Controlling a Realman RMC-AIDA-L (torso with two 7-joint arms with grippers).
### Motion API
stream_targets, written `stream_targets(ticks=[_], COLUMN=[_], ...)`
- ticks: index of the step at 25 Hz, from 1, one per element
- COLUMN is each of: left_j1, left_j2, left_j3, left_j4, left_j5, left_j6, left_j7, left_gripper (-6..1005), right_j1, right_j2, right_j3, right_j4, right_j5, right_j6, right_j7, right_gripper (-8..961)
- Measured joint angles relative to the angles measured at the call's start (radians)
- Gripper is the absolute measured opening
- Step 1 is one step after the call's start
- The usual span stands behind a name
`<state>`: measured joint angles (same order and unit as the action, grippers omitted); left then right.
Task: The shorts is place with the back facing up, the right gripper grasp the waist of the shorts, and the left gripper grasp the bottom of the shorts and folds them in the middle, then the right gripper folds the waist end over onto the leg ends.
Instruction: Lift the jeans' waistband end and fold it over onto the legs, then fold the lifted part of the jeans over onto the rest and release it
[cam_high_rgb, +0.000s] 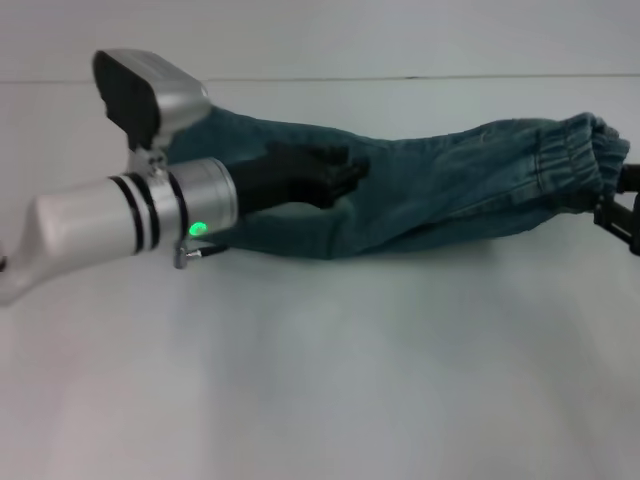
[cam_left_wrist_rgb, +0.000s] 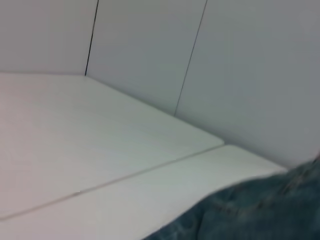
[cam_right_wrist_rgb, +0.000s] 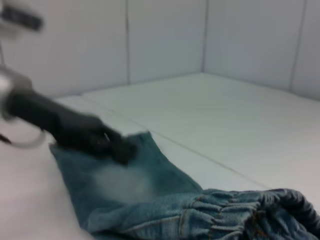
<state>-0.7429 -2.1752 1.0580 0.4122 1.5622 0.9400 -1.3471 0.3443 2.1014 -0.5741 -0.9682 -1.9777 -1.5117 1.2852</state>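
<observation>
Shorts (cam_high_rgb: 440, 190) folded lengthwise on table (cam_high_rgb: 320, 380); left gripper (cam_high_rgb: 345, 175) closing on leg end, right gripper (cam_high_rgb: 625, 205) at waist (cam_high_rgb: 580, 160), grip unclear.

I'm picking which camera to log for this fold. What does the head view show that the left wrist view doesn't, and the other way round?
Of the two, only the head view shows the left gripper over the leg end of the shorts, the gathered waist, and the right gripper at that waist. Of the two, only the left wrist view shows the panelled wall behind the table. Both show blue denim and the white table.
</observation>
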Motion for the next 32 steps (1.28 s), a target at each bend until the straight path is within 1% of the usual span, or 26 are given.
stream_targets(ticks=[3, 6, 9, 12, 15, 19, 21, 23, 24, 27, 29, 32], left_j1=[-0.041, -0.06, -0.057, -0.042, -0.022, -0.005, 0.003, 0.027, 0.041, 0.121, 0.193, 0.274], left_j2=[0.0, 0.0, 0.0, 0.0, 0.0, 0.0, 0.0, 0.0, 0.0, 0.0, 0.0, 0.005], left_j3=[0.047, 0.089, 0.12, 0.128, 0.135, 0.131, 0.126, 0.113, 0.102, -0.022, -0.157, -0.326], left_j4=[-0.103, -0.152, -0.168, -0.178, -0.186, -0.225, -0.251, -0.257, -0.254, -0.197, -0.137, -0.069], left_j5=[-0.087, -0.133, -0.151, -0.153, -0.155, -0.184, -0.217, -0.267, -0.287, -0.319, -0.325, -0.336], left_j6=[-0.057, -0.074, -0.072, -0.049, -0.002, 0.062, 0.07, 0.058, 0.048, 0.023, 0.022, 0.053], left_j7=[0.094, 0.125, 0.128, 0.128, 0.129, 0.151, 0.19, 0.247, 0.273, 0.375, 0.436, 0.467], left_gripper=[363, 302, 241, 126, 11, 3, 1, 1, 1, 1, 1, 0], right_j1=[-0.001, -0.002, 0.003, 0.023, 0.063, 0.136, 0.177, 0.218, 0.238, 0.301, 0.342, 0.406], right_j2=[0.001, 0.0, 0.0, -0.005, -0.01, -0.012, -0.012, -0.011, -0.012, -0.014, -0.014, -0.014], right_j3=[-0.016, -0.039, -0.076, -0.125, -0.179, -0.262, -0.309, -0.367, -0.394, -0.451, -0.471, -0.497], right_j4=[-0.068, -0.13, -0.182, -0.211, -0.218, -0.202, -0.182, -0.154, -0.136, -0.08, -0.046, 0.008], right_j5=[0.032, 0.071, 0.095, 0.103, 0.092, 0.042, 0.021, 0.004, -0.003, -0.029, -0.044, -0.059], right_j6=[-0.044, -0.066, -0.067, -0.042, -0.005, 0.049, 0.07, 0.108, 0.13, 0.186, 0.217, 0.277], right_j7=[0.042, 0.082, 0.121, 0.151, 0.176, 0.201, 0.211, 0.217, 0.218, 0.217, 0.215, 0.21], right_gripper=[203, 204, 204, 204, 200, 203, 208, 214, 216, 225, 230, 239])
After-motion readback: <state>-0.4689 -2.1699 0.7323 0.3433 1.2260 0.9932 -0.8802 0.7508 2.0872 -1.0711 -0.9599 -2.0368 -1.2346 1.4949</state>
